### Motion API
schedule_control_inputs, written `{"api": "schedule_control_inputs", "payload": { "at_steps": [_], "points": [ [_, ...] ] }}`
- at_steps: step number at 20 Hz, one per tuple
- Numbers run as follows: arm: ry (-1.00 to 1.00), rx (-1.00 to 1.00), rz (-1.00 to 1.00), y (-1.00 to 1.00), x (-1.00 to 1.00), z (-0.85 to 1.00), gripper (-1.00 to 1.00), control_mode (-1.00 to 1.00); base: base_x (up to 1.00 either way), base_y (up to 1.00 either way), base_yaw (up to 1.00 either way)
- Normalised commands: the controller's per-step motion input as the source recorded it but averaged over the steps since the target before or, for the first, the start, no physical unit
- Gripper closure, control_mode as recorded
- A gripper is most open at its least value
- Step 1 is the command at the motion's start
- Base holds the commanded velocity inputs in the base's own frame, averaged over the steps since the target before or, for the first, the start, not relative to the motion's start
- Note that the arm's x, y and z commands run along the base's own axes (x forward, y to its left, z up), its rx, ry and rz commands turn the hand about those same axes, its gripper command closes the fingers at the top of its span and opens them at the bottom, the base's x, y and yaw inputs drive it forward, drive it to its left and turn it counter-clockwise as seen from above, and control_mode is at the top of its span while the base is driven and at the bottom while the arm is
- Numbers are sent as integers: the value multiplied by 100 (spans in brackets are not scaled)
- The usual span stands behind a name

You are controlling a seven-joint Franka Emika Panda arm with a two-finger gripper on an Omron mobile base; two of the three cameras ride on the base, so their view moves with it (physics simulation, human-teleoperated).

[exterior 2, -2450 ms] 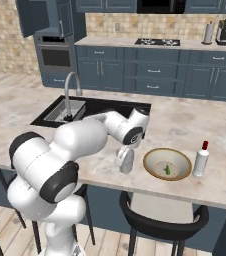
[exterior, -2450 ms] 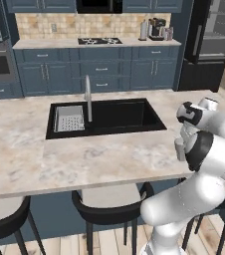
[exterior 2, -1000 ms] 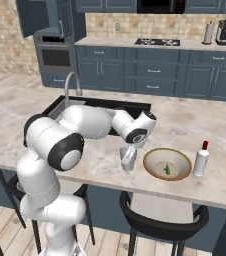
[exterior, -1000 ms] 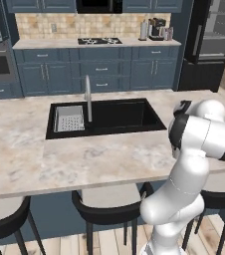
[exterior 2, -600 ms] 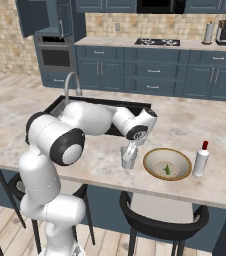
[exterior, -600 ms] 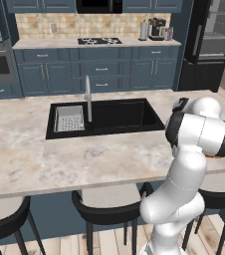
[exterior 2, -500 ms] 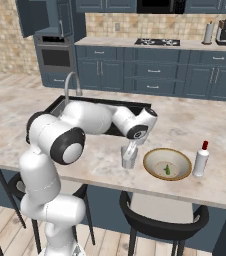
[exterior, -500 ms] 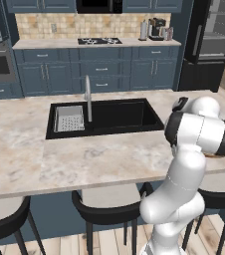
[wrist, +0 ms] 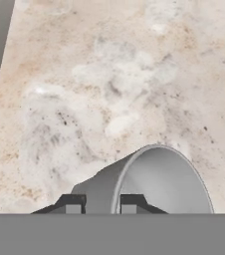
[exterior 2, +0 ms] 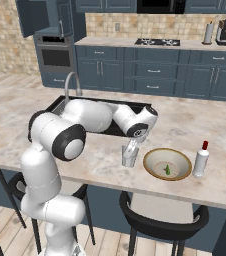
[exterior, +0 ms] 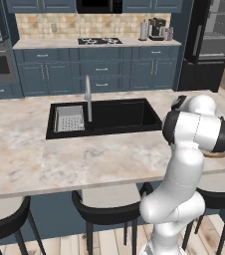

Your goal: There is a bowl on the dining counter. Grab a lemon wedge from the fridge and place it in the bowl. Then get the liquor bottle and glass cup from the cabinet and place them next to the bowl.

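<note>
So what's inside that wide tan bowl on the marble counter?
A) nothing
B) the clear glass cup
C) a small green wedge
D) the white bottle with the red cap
C: a small green lemon wedge lies in the tan bowl, with the glass cup and white bottle standing on either side.

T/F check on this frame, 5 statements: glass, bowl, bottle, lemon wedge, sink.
1. The glass cup stands on the counter beside the bowl. True.
2. The bowl is empty. False: a lemon wedge lies inside it.
3. The liquor bottle stands upright on the far side of the bowl from the glass cup. True.
4. The gripper is over the sink. False: it is at the rim of the glass cup.
5. The liquor bottle lies on its side. False: it is upright.
</note>
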Motion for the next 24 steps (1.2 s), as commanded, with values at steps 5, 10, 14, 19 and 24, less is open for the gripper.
{"api": "schedule_control_inputs", "payload": {
  "at_steps": [5,10,14,19,24],
  "points": [
    [-9,0,0,-3,-4,-19,-100,-100,0,0,0],
    [-11,0,0,-1,-26,-16,-100,-100,0,0,0],
    [-9,0,0,0,-33,-20,-100,-100,0,0,0],
    [-6,0,0,0,-22,-6,-100,-100,0,0,0],
    [-3,0,0,0,-15,0,-100,-100,0,0,0]
  ]
}}
